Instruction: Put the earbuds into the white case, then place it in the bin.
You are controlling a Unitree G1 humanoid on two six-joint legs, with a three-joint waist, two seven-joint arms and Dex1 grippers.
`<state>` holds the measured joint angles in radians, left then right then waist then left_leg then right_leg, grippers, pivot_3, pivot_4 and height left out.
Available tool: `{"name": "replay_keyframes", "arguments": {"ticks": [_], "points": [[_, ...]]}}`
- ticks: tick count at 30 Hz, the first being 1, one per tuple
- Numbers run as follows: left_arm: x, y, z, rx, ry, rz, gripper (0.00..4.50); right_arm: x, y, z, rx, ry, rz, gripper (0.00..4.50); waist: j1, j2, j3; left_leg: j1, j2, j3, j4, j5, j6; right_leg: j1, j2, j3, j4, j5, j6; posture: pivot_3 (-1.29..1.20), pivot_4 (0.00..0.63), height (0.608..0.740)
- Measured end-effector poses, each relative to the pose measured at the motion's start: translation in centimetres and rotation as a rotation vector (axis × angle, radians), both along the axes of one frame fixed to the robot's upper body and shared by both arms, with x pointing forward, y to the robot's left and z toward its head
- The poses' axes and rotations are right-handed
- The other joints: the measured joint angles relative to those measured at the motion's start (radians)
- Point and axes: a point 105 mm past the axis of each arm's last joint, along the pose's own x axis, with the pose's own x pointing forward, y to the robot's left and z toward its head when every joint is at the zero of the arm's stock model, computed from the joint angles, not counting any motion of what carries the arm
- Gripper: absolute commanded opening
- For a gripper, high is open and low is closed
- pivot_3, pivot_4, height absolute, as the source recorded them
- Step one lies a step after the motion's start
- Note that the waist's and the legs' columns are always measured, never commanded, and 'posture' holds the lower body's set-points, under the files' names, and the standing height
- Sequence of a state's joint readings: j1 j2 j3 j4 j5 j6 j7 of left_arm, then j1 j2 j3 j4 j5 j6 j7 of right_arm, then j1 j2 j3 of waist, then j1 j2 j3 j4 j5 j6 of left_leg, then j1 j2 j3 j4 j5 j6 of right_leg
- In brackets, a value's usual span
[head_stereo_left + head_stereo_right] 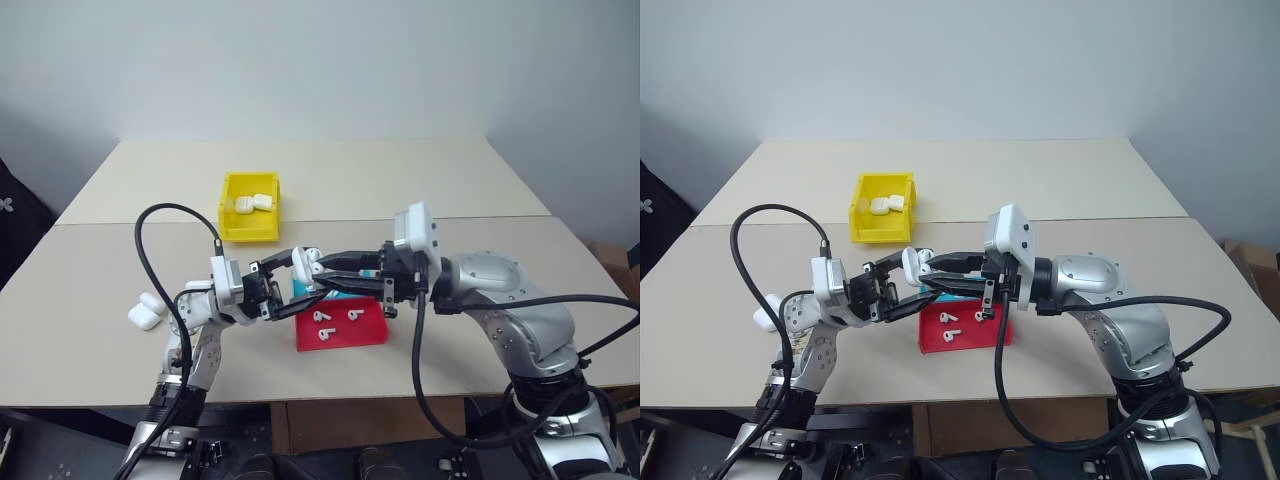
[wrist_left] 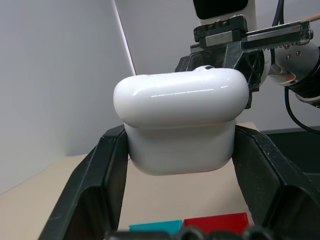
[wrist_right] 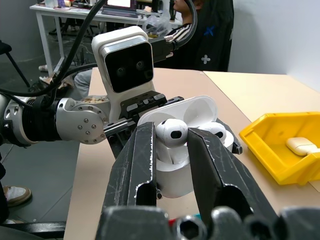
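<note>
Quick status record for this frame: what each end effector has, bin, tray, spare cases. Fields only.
left end effector: shut on the white case, lid open
right end effector: shut on an earbud, at the case's open top
second earbud: already seated in the case
bin: yellow, two cases inside
tray: red, three loose earbuds
spare cases: on the table, to the robot's left
</note>
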<state>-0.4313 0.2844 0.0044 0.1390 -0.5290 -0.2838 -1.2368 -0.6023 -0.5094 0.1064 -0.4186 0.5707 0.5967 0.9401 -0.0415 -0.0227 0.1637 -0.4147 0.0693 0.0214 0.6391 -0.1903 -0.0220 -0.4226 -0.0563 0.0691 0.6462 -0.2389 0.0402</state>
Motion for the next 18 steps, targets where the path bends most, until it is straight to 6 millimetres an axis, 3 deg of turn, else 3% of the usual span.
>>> {"name": "replay_keyframes", "arguments": {"ticks": [2, 6, 18], "points": [[-0.01, 0.00, 0.01, 0.000, -0.002, 0.000, 2.83, -0.03, 0.00, 0.00, 0.001, -0.002, 0.002, 1.30, 0.000, 0.000, 0.000, 0.000, 0.000, 0.000, 0.000, 0.000, 0.000, 0.000, 0.000, 0.000, 0.000, 0.000, 0.000, 0.00, 0.150, 0.740], [-0.03, -0.03, 0.04, -0.003, -0.005, 0.000, 2.83, -0.27, 0.05, -0.32, -0.001, -0.001, 0.020, 2.39, 0.000, 0.000, 0.000, 0.000, 0.000, 0.000, 0.000, 0.000, 0.000, 0.000, 0.000, 0.000, 0.000, 0.000, 0.000, 0.00, 0.150, 0.740], [0.03, -0.06, -0.15, 0.009, -0.017, 0.010, 2.83, -0.35, -0.31, -0.56, -0.032, -0.023, 0.025, 2.39, 0.001, 0.000, 0.000, 0.000, 0.000, 0.000, 0.000, 0.000, 0.000, 0.000, 0.000, 0.000, 0.000, 0.000, 0.000, 0.00, 0.150, 0.740]]}}
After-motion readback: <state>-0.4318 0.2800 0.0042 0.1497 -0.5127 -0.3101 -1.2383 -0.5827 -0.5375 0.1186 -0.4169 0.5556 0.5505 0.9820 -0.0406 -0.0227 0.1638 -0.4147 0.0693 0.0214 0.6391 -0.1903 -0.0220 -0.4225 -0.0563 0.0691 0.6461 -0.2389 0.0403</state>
